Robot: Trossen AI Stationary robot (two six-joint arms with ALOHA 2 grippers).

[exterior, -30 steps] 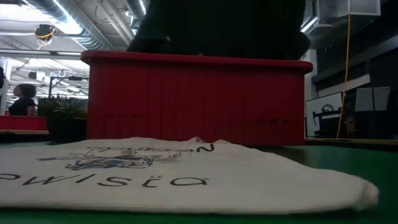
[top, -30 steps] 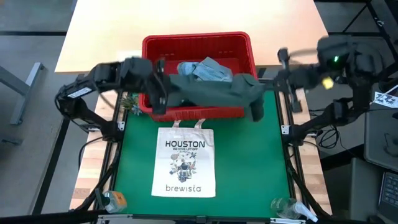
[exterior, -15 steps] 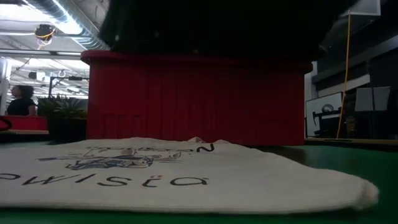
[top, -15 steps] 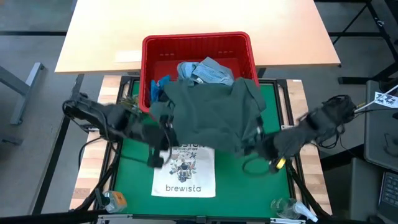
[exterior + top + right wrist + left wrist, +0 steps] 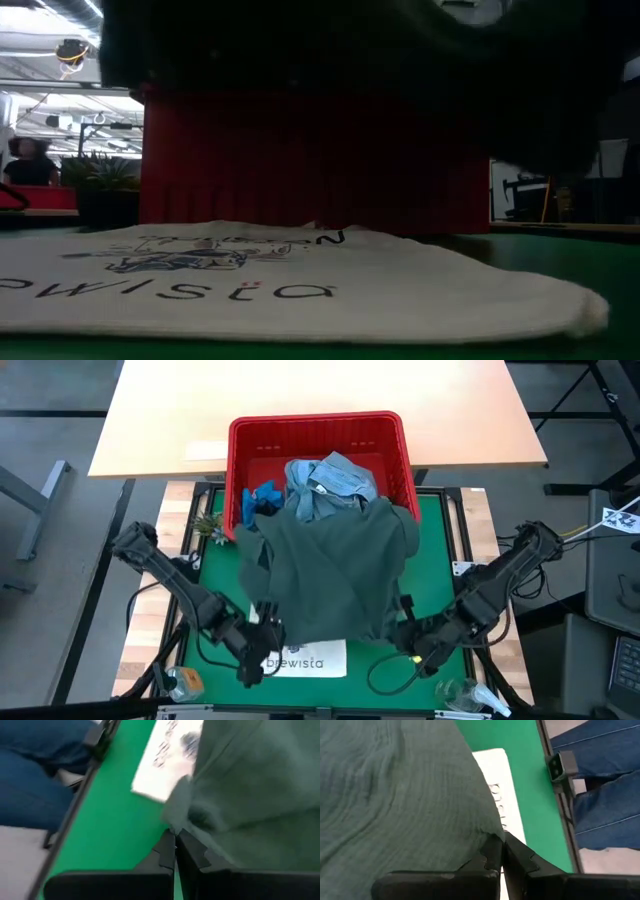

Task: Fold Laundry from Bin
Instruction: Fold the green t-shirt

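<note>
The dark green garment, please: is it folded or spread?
Spread: the dark green garment drapes open from the bin over the tote bag.

We see a white tote bag printed "brewista" lying flat near the front edge of the green tabletop. A small plant sits at its left edge, perhaps potted. Blue-jeaned legs stand beyond the front edge.

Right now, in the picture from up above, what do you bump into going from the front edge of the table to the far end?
White tote bag → dark green garment held up at its front corners → light blue denim shirt → far wall of the red bin → bare wooden tabletop.
</note>
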